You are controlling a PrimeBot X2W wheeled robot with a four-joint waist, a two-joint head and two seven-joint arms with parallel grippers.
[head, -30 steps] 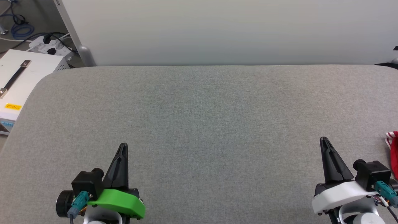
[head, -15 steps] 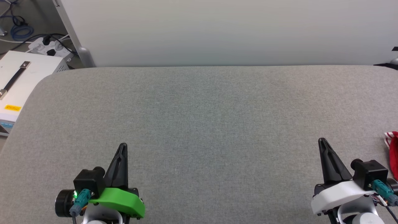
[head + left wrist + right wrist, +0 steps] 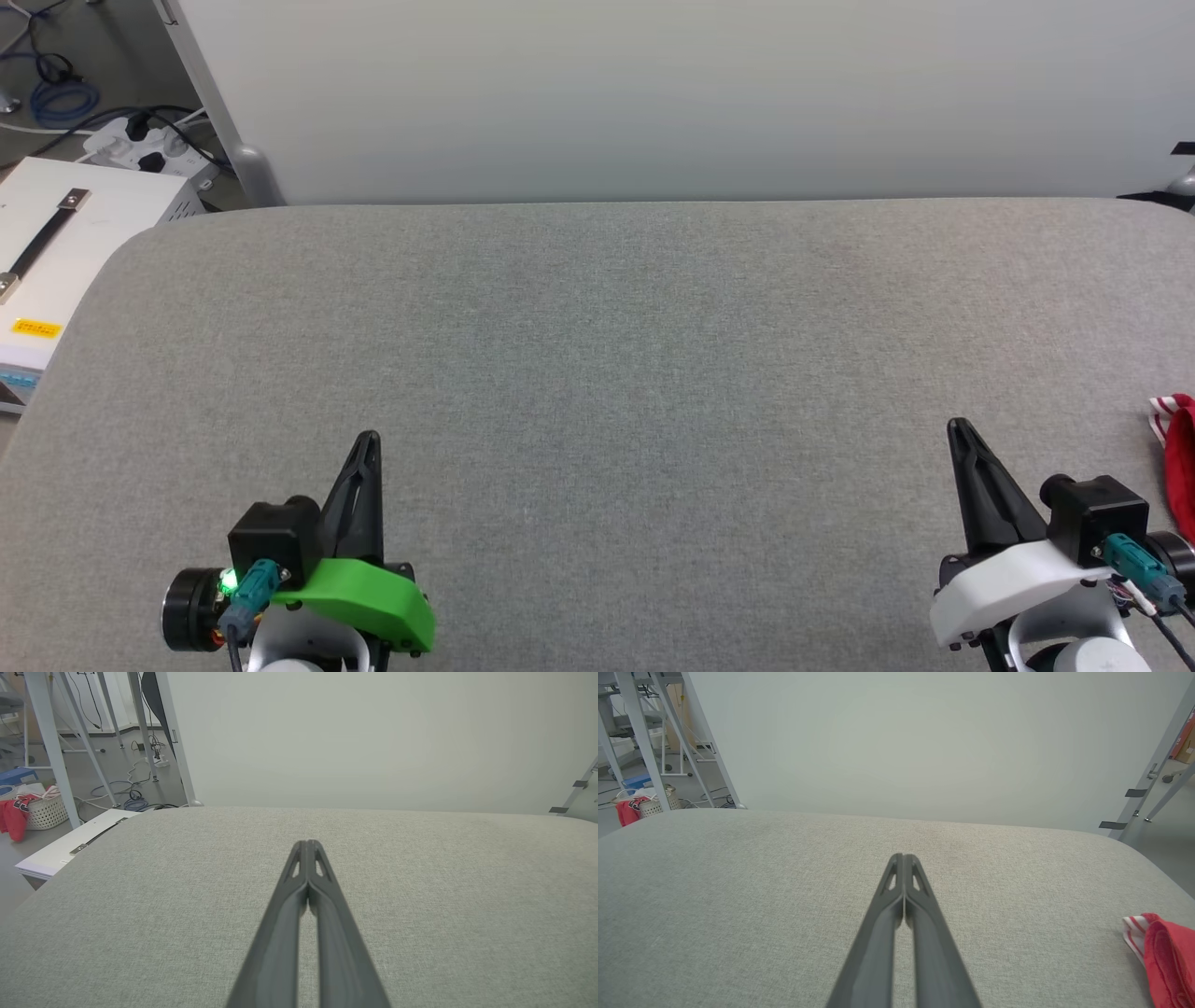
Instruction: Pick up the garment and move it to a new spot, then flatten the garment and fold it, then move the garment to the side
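Edging away from garment [image 3: 1182, 467]: neither hand

Bright, even, diffuse light lies over the grey fabric surface [image 3: 597, 373], which is matte, with hardly a shadow on it. The white panel [image 3: 653, 93] behind it shades faintly greenish. A small green light [image 3: 227, 581] glows at lower left of the head view. In the wrist views the left gripper [image 3: 308, 845] and right gripper [image 3: 903, 857] soften toward the bottom edge, and wide-angle distortion tilts the metal frame legs [image 3: 51, 742] at upper left.
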